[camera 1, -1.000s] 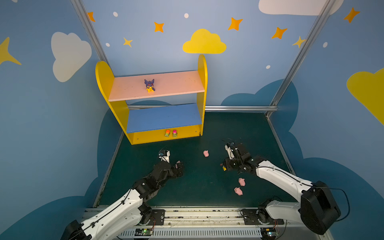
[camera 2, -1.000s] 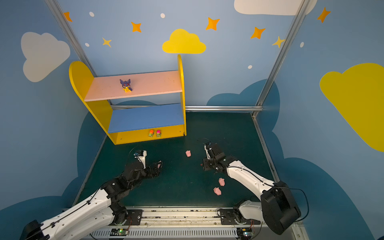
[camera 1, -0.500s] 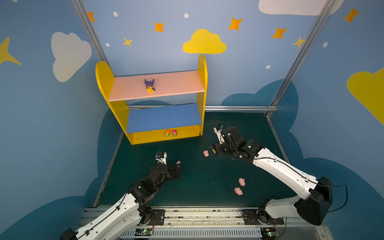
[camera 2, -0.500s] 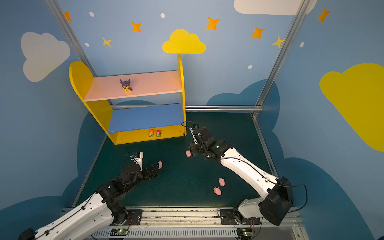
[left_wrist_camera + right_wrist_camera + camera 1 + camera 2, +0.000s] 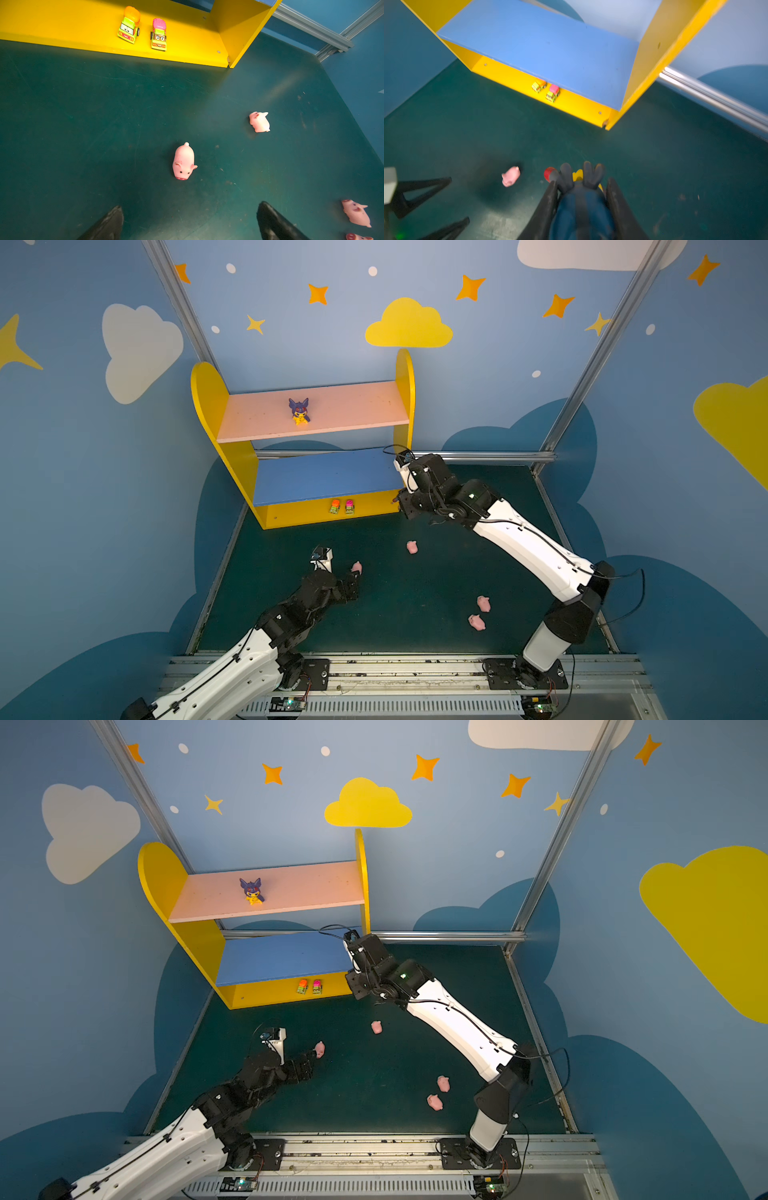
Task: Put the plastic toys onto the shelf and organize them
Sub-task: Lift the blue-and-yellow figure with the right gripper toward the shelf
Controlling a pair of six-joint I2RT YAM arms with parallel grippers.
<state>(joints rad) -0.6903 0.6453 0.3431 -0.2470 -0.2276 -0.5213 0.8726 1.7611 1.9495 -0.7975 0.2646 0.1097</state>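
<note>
The shelf [image 5: 210, 406] stands at the back left with a pink upper board, a blue lower board [image 5: 550, 47] and a yellow base [image 5: 62, 25]. A purple-hooded figurine [image 5: 299, 410] [image 5: 251, 890] stands on the pink board. Two cars [image 5: 335, 506] [image 5: 159, 35] sit on the base. My right gripper [image 5: 581, 182] is shut on a blue-hooded yellow figurine [image 5: 581, 207], raised by the shelf's right front corner [image 5: 399, 504]. My left gripper [image 5: 190, 207] is open and empty, low over the floor. A pink pig [image 5: 184, 162] [image 5: 356, 567] stands just beyond its fingertips.
Three more pink pigs lie on the green floor: one mid-floor [image 5: 412, 546] [image 5: 259, 122] and two close together at the right front [image 5: 483, 603] [image 5: 476, 622]. Blue walls and metal rails [image 5: 478, 456] close in the floor. The arms' base rail [image 5: 395, 672] runs along the front.
My right arm has carried the blue-hooded figurine from mid-floor back and left to the shelf's right front corner. The left arm has shifted only slightly, and the pig now shows beyond its fingertips.
</note>
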